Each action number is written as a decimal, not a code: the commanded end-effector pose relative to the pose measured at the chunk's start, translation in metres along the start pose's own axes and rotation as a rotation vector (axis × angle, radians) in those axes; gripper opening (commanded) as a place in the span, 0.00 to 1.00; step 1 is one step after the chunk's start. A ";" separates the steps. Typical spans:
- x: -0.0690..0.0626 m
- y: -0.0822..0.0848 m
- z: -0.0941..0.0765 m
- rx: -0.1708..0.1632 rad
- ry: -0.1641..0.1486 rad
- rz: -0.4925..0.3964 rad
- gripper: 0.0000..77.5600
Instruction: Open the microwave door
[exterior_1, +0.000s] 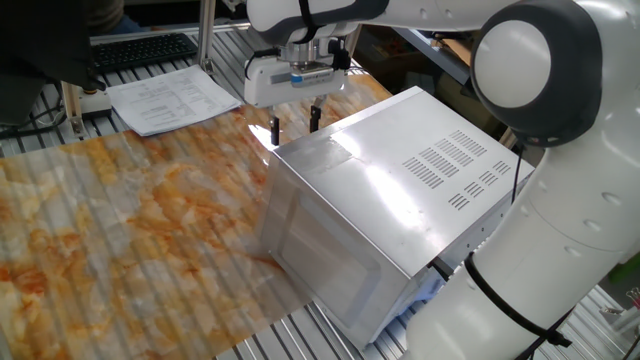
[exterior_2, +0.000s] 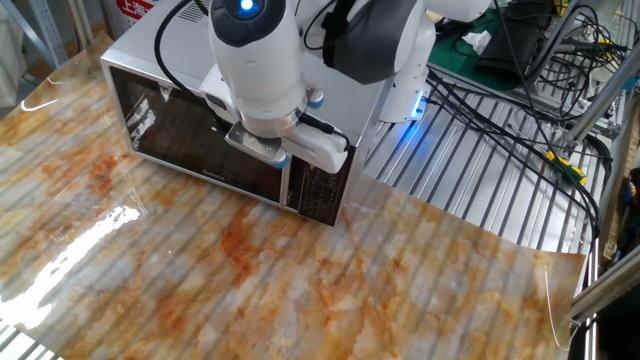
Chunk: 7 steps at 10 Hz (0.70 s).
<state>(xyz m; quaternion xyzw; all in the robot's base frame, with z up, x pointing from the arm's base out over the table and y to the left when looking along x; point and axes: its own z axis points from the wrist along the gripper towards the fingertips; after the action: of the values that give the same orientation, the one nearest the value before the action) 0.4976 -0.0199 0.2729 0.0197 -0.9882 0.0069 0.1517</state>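
Note:
The microwave (exterior_1: 400, 190) is a silver-white box with vent slots on its top, standing on the marbled table sheet. In the other fixed view its door (exterior_2: 190, 140) is the front face with a dark window, lying flush and closed, with the dark control panel (exterior_2: 325, 190) to its right. My gripper (exterior_1: 294, 123) points down with both fingers apart and nothing between them, just off the box's far upper corner on the door side. In the other fixed view the arm's wrist hangs in front of the seam between door and control panel and hides the fingers.
Papers (exterior_1: 170, 97) and a keyboard (exterior_1: 145, 48) lie at the back left. The robot's white base (exterior_1: 560, 230) stands close against the microwave's right side. Cables (exterior_2: 520, 100) run over the metal frame right of the table. The marbled sheet (exterior_1: 130, 220) spreads in front of the door.

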 end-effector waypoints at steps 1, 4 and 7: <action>0.006 0.001 0.006 0.003 -0.003 0.002 1.00; 0.012 0.002 0.011 0.004 -0.003 -0.002 1.00; 0.014 0.001 0.016 0.007 -0.003 -0.005 1.00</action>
<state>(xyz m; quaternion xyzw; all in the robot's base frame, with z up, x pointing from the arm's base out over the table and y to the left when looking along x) 0.4796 -0.0183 0.2621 0.0216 -0.9881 0.0088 0.1518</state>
